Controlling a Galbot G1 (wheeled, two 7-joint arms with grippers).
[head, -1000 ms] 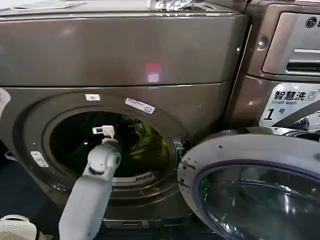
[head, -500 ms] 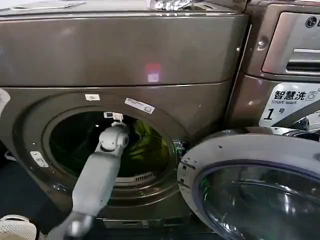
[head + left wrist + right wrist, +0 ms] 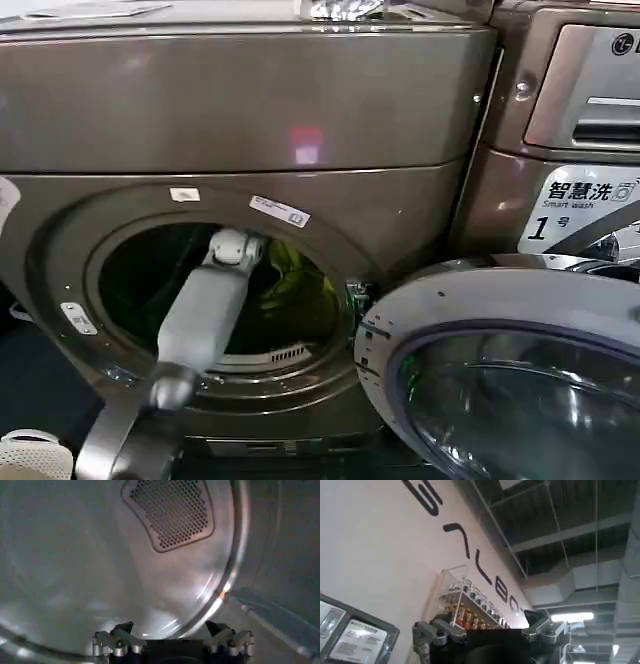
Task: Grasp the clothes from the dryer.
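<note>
Clothes (image 3: 290, 285): crumpled olive-green fabric low in the drum, right of centre. Dryer (image 3: 250, 110): smooth bronze-grey metal, round porthole, perforated rear vent. Left gripper (image 3: 172, 632) inside drum, fingers spread wide, empty. Right gripper (image 3: 490, 630) parked, open, empty.

1. The dryer (image 3: 250, 110) has a bronze-grey metal shell with a smooth, softly glossy finish.
2. Beyond the left end effector (image 3: 172, 630), the drum wall (image 3: 75, 555) is brushed, shiny metal.
3. A perforated metal panel (image 3: 172, 510) sits ahead of it.
4. Olive cloth (image 3: 295, 285) looks soft and matt.
</note>
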